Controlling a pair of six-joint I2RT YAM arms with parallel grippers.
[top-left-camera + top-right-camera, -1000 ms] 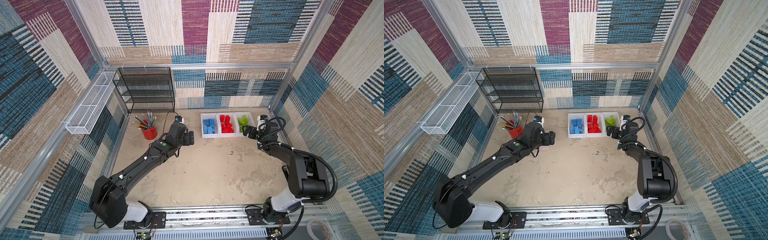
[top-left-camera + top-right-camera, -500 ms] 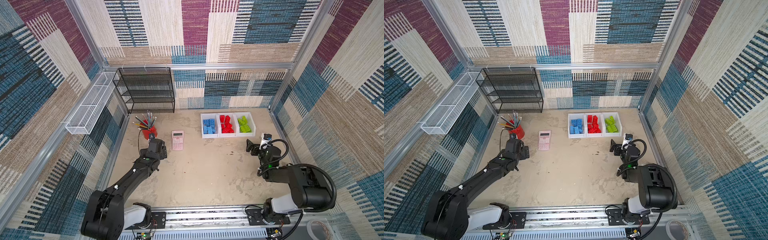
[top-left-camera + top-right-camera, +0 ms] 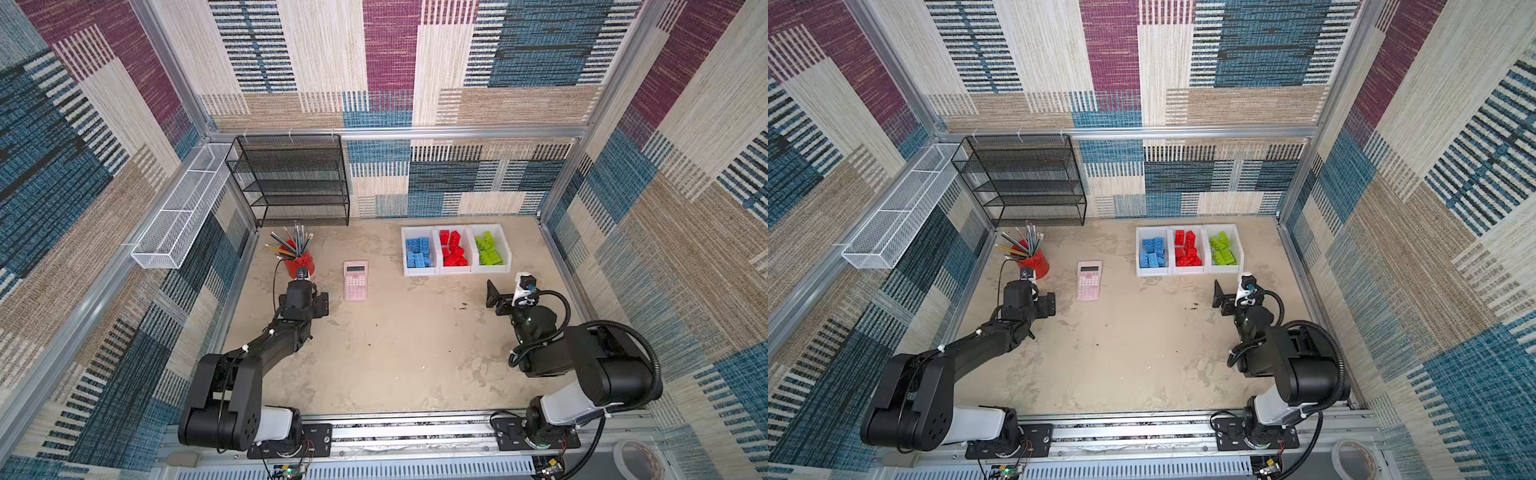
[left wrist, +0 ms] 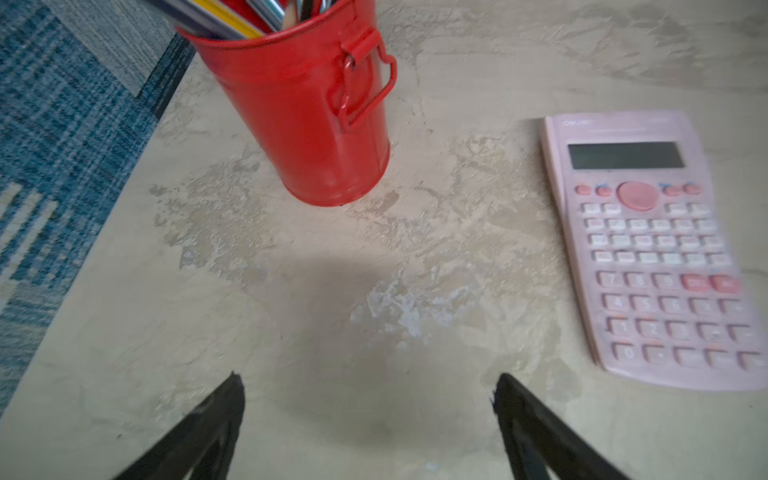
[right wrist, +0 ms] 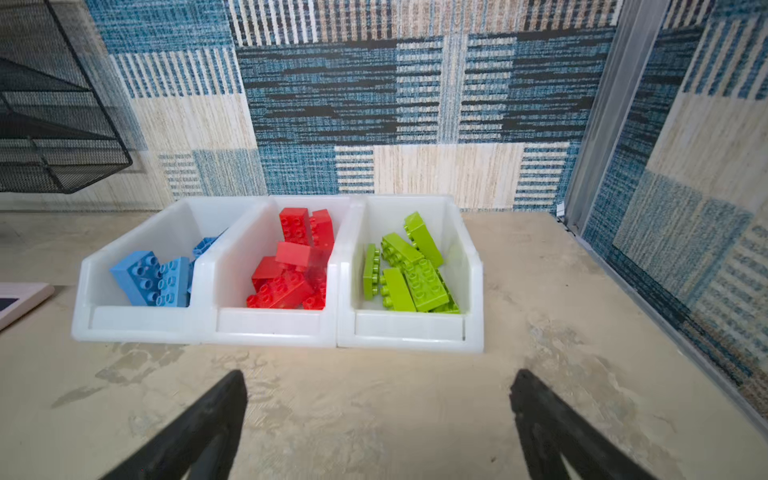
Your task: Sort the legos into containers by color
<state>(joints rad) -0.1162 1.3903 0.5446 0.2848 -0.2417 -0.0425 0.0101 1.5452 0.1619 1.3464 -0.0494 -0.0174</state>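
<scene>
Three white containers [image 3: 455,271] stand in a row at the back right, seen in both top views and the right wrist view [image 5: 270,326]. Blue legos [image 3: 419,253] [image 5: 153,278] fill the left one, red legos [image 3: 454,251] [image 5: 291,270] the middle one, and green legos [image 3: 488,251] [image 5: 411,270] the right one. My right gripper [image 3: 494,296] [image 5: 378,386] hovers open and empty just in front of the green bin. My left gripper [image 3: 321,304] [image 4: 368,388] is open and empty over bare table, between the pencil cup and the calculator.
A pink calculator [image 3: 355,280] [image 4: 648,249] lies left of the bins. A red pencil cup [image 3: 299,259] [image 4: 307,112] stands by the left wall. Behind it is a black mesh shelf [image 3: 297,183], and a white wire tray [image 3: 183,208] hangs on the left wall.
Both arms have drawn back toward the front. The left gripper moved off the calculator toward the cup, and the right gripper backed away from the green bin.
</scene>
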